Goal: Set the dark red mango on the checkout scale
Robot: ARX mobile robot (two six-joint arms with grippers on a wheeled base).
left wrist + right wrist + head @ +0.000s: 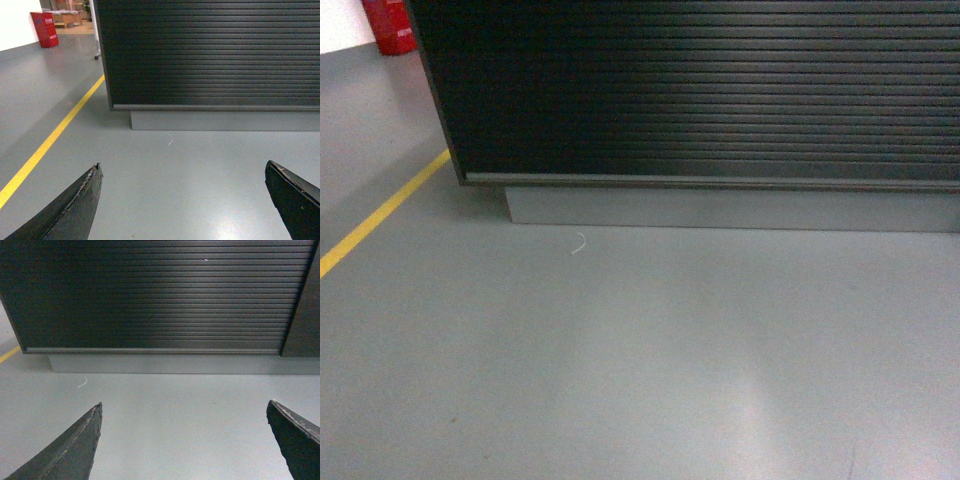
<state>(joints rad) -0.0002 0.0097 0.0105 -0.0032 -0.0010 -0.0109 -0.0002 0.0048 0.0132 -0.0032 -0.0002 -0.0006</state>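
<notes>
The checkout (710,90) fills the top of the head view: a dark slatted front on a grey plinth (720,208). Its top is out of view. The same counter front (210,50) shows in the left wrist view and again, as the checkout front (155,295), in the right wrist view. The dark red mango and the scale are out of view. My left gripper (182,167) is open over bare grey floor, nothing between its fingers. My right gripper (184,407) is open too, also empty. Neither gripper shows in the head view.
A yellow floor line (380,215) runs diagonally at the left, also seen as the yellow line (50,142). A red object (390,25) stands at the far left beyond the counter's corner. A small white scrap (579,243) lies on the grey floor (640,360) by the plinth.
</notes>
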